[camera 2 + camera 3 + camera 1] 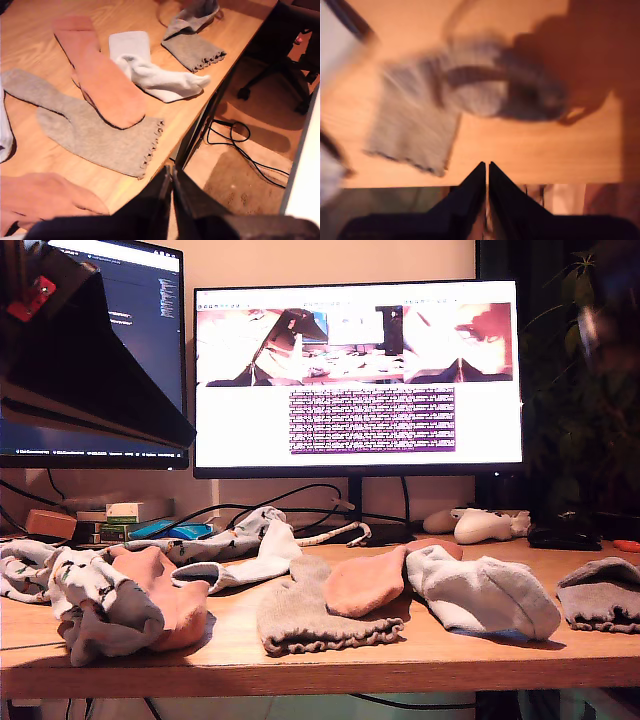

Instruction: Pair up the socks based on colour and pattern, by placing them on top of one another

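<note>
Although socks cover the desk [320, 665] in the exterior view, none lies squarely on its match, so I judge the pairing barely begun. I count two salmon ones: the heaped salmon sock [165, 590] at that view's left and the middle salmon sock [368, 582]. The latter rests partly on the middle grey sock [312, 618], a mismatch to undo. The far grey sock [600, 595] sits well apart at the view's right. Two plain pale socks show, the big pale sock [485, 595] and the small pale sock [250, 565]. The printed socks [90, 590] are bunched, at least two of them. A game controller [480, 525] lies behind.

In the first wrist view, my first gripper [171, 182] hangs over the desk's front edge, jaws pressed together and holding nothing. Salmon crosses grey just beyond it.

The second wrist view is blurred. My second gripper [486, 172] hovers with jaws closed and empty above a frilled grey sock [415, 130]. I cannot tell whether the bunched grey mass beside it is a second sock.
</note>
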